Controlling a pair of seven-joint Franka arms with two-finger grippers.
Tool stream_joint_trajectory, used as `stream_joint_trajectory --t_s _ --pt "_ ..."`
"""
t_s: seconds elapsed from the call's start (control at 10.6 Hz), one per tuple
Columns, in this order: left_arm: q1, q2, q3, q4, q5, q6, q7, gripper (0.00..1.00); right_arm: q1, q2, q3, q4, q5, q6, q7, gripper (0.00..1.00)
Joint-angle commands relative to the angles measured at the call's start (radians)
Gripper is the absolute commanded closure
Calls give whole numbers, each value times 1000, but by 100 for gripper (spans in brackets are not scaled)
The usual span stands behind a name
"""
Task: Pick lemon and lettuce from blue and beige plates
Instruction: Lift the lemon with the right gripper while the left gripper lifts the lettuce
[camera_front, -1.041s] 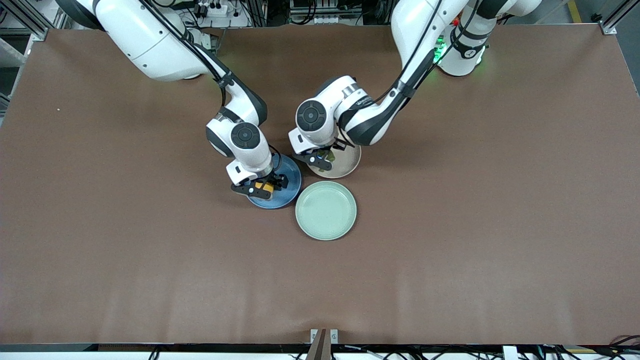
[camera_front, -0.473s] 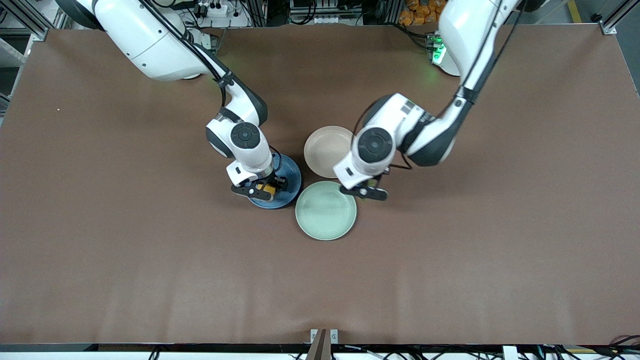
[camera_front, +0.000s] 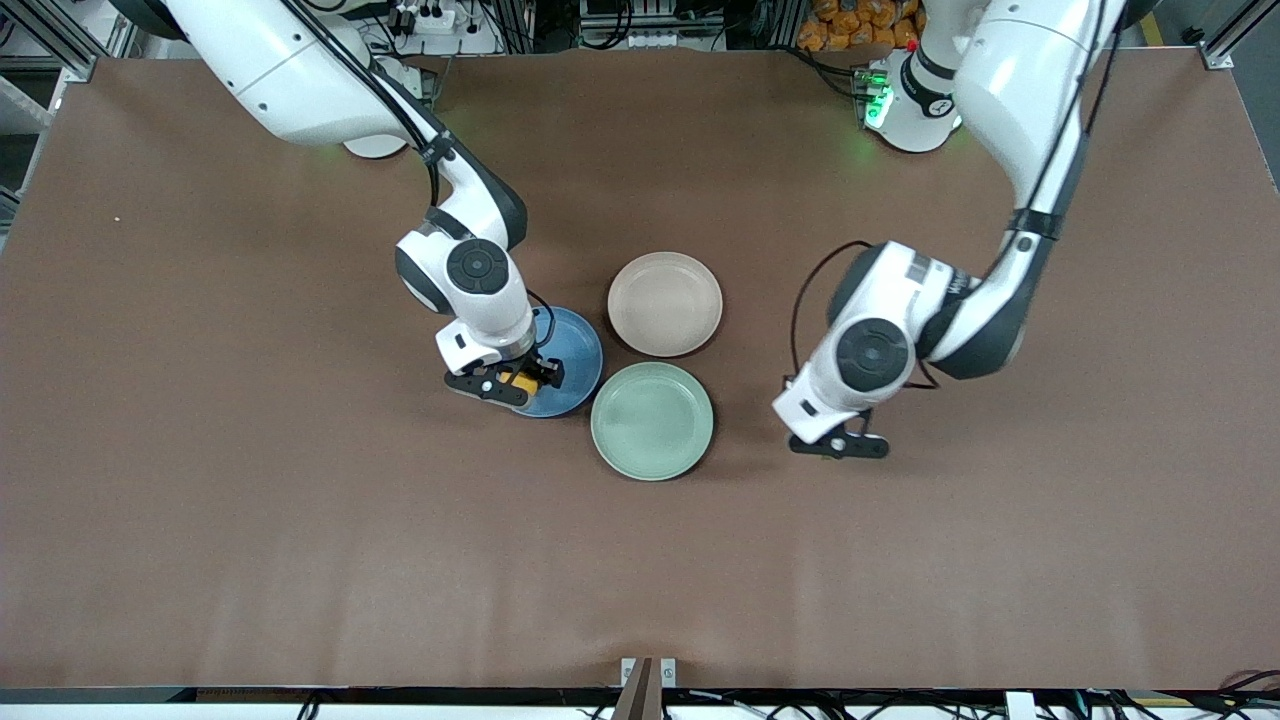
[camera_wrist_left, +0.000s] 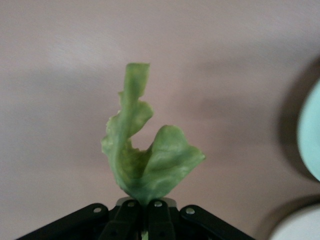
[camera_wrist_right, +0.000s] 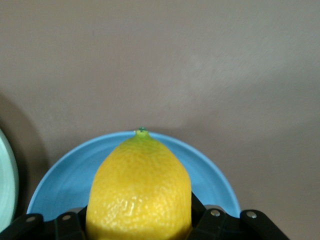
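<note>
My right gripper (camera_front: 505, 384) is shut on the yellow lemon (camera_front: 523, 380) and holds it just above the blue plate (camera_front: 572, 352). In the right wrist view the lemon (camera_wrist_right: 140, 185) fills the space between the jaws of the gripper (camera_wrist_right: 140, 226), with the blue plate (camera_wrist_right: 212, 175) under it. My left gripper (camera_front: 838, 446) is over bare table, toward the left arm's end from the green plate. It is shut on the green lettuce leaf (camera_wrist_left: 147, 160), pinched at the gripper (camera_wrist_left: 145, 206). The lettuce is hidden in the front view. The beige plate (camera_front: 665, 304) holds nothing.
A green plate (camera_front: 651, 421) lies nearer the front camera than the blue and beige plates and touches both. Its rim shows in the left wrist view (camera_wrist_left: 312, 135) and in the right wrist view (camera_wrist_right: 6, 180). Brown table (camera_front: 1000, 560) spreads all around.
My left gripper carried the lettuce off the beige plate, past the green plate, to over bare table toward the left arm's end. My right gripper shifted slightly with the lemon.
</note>
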Motion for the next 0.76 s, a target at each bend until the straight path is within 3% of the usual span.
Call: stream_joint_trajectory --t_s 0.0,0.09,0.28,0.66 --pt "77 22 -14 -4 22 23 80 100 -45 -111 17 -22 154 -105 -210 61" --pt "106 35 -14 -4 20 34 132 100 -63 -151 17 -22 212 -172 -295 61" --pt "152 64 -14 -4 23 73 177 100 -103 -217 16 -23 248 -263 -418 61" --pt "195 89 -11 -10 34 92 251 100 -116 -312 -87 -32 314 -334 -633 61"
